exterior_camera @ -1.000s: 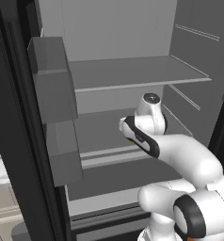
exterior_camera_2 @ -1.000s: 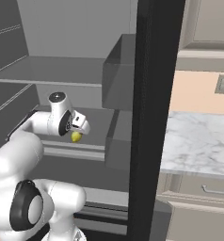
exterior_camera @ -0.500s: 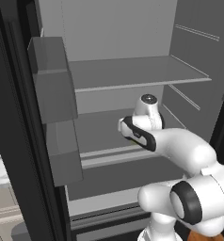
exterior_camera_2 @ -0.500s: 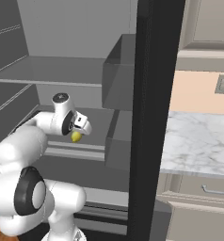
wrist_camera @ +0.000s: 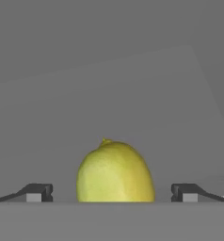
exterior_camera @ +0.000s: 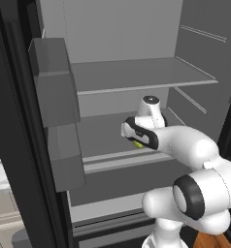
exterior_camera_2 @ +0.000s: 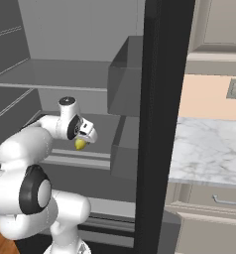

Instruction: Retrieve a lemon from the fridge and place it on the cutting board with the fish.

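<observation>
The fridge (exterior_camera: 137,77) stands open, grey interior exposed. The lemon (wrist_camera: 115,172) lies on the lower shelf (exterior_camera: 100,138), yellow-green, its pointed end away from the hand camera. The gripper (wrist_camera: 112,192) is reached in over that shelf, fingers (wrist_camera: 36,192) spread wide on either side of the fruit (clear gaps on both flanks, no contact seen). A marble worktop (exterior_camera_2: 209,149) adjoins the fridge.

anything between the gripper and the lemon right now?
Nothing visible. In the hand view the lemon lies on the fridge shelf between the open gripper's fingertips, with a clear gap each side and neither touching it.
</observation>
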Tool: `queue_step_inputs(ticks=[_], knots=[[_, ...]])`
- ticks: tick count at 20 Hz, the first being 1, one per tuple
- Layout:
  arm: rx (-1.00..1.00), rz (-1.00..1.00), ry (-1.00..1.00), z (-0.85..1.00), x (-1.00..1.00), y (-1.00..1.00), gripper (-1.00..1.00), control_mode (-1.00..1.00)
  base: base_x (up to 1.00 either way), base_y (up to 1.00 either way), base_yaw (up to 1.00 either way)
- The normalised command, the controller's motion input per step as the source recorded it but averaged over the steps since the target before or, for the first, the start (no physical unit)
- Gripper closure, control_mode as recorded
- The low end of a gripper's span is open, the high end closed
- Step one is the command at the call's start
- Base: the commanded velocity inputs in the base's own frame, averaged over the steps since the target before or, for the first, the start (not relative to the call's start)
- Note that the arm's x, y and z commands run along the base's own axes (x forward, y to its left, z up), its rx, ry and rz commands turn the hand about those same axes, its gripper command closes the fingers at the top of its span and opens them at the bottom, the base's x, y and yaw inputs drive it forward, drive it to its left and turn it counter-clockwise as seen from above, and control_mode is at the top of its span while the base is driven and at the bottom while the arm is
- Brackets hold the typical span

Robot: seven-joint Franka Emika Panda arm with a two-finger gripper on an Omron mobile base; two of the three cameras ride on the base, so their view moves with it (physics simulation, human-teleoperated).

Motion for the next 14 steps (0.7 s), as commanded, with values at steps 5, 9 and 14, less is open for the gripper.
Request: queue_step_inputs(ticks=[5, 9, 14], knots=[[0.00, 0.00, 0.03, -0.12, 0.08, 0.00, -1.00, -1.00, 0.00, 0.00, 0.00], [0.00, 0.00, 0.04, -0.13, 0.01, 0.00, -1.00, -1.00, 0.00, 0.00, 0.00], [0.00, 0.00, 0.05, -0.08, 0.00, 0.00, -1.00, -1.00, 0.00, 0.00, 0.00]])
